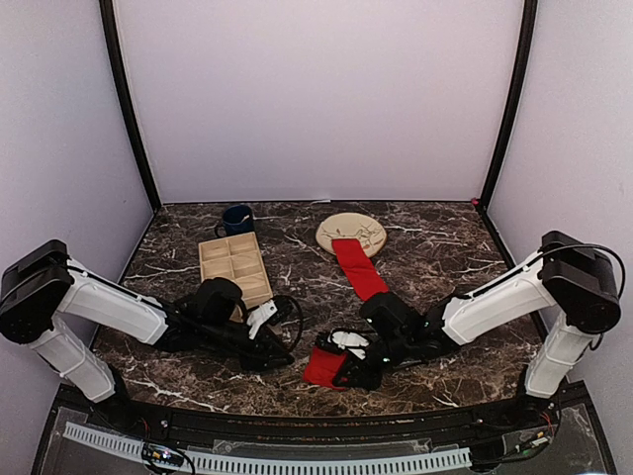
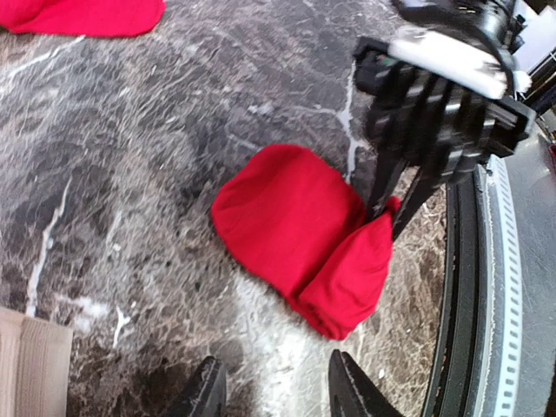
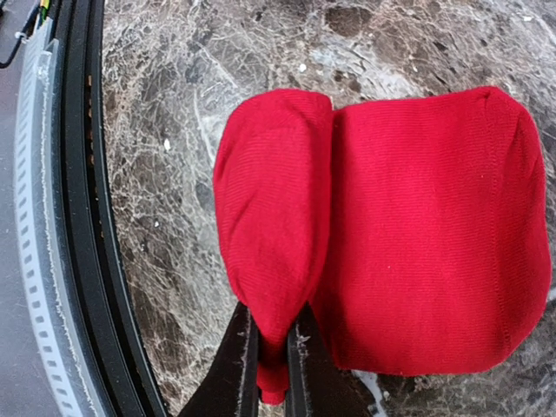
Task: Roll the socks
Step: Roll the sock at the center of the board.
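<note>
The right tool (image 3: 271,343) is pinching one end of the near sock (image 3: 417,234), its two fingers pressed together on a tuck of red cloth. That sock lies by the near edge of the desk (image 1: 435,247), about the middle. It is doubled over into a short, thick bundle, with a narrower flap lying alongside the broad part. The left tool (image 2: 274,387) hangs just to the left of it, fingers spread and holding nothing.

The far sock (image 1: 359,269) lies flat and straight, running from the plate (image 1: 356,224) at the far side toward the middle of the desk, apart from the bundle.

I judge that the step in hand is rolling the first sock, and that it is partly done. The next move likely calls for the right tool to draw the pinched flap over the bundle. The left tool would steady the other side so the roll does not spring open. The far sock is not yet rolled.
</note>
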Robot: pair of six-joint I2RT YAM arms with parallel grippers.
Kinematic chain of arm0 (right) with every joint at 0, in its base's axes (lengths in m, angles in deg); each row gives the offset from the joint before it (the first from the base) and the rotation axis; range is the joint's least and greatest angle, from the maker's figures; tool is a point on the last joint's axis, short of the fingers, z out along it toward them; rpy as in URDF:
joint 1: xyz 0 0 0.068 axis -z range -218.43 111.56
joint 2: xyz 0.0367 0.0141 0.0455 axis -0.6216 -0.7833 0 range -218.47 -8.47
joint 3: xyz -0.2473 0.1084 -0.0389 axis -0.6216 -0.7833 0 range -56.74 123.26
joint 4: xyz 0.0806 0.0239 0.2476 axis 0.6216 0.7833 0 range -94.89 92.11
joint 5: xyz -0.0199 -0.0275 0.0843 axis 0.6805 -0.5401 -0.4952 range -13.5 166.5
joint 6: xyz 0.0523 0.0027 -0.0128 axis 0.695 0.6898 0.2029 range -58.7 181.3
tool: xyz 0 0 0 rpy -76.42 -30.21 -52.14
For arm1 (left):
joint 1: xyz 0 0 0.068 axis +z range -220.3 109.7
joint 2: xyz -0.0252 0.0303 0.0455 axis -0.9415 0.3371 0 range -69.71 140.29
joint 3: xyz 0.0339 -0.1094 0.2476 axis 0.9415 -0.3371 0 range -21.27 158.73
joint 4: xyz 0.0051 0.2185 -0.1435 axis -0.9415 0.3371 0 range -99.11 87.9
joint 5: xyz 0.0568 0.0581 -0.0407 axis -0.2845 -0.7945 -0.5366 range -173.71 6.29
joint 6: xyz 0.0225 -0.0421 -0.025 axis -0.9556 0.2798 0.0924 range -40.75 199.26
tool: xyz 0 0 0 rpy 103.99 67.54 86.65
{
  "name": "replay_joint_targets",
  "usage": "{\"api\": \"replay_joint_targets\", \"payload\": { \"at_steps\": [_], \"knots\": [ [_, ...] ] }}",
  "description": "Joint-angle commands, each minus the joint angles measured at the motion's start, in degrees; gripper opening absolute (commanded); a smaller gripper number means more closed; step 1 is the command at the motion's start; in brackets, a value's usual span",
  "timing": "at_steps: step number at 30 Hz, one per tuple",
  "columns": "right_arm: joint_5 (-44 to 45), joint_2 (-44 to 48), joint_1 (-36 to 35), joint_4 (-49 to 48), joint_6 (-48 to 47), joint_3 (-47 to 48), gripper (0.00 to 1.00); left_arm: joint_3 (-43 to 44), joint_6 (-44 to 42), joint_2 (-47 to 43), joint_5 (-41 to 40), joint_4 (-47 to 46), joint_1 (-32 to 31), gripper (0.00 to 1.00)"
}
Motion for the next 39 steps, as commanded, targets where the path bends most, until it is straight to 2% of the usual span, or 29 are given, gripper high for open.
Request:
{"api": "replay_joint_targets", "payload": {
  "at_steps": [1,13,20,34,35,36,39],
  "knots": [
    [-4.3,-3.5,1.9,6.0,-0.2,1.0,0.0,-0.7,-3.3,-2.4,-2.1,-3.0,-2.6,0.44],
    [-13.6,-7.7,6.1,9.6,0.1,4.1,0.0,1.3,-9.9,-1.5,-9.5,1.0,-10.0,0.49],
    [-16.1,-8.9,7.0,11.4,-0.1,5.6,0.0,4.5,-14.6,0.4,-13.2,3.6,-12.0,0.51],
    [-19.0,-10.4,8.2,13.5,-0.5,7.1,0.0,9.9,-20.6,5.0,-13.4,7.5,-14.2,0.53],
    [-19.3,-10.6,8.2,13.6,-0.6,7.2,0.0,10.1,-20.9,5.3,-13.5,7.6,-14.3,0.57],
    [-19.5,-10.7,8.3,13.8,-0.8,7.4,0.0,10.3,-21.3,5.7,-13.6,7.7,-14.5,0.66],
    [-19.9,-11.0,8.4,14.2,-1.1,7.7,0.0,11.2,-22.1,6.8,-13.8,8.2,-14.9,0.7]
  ]
}}
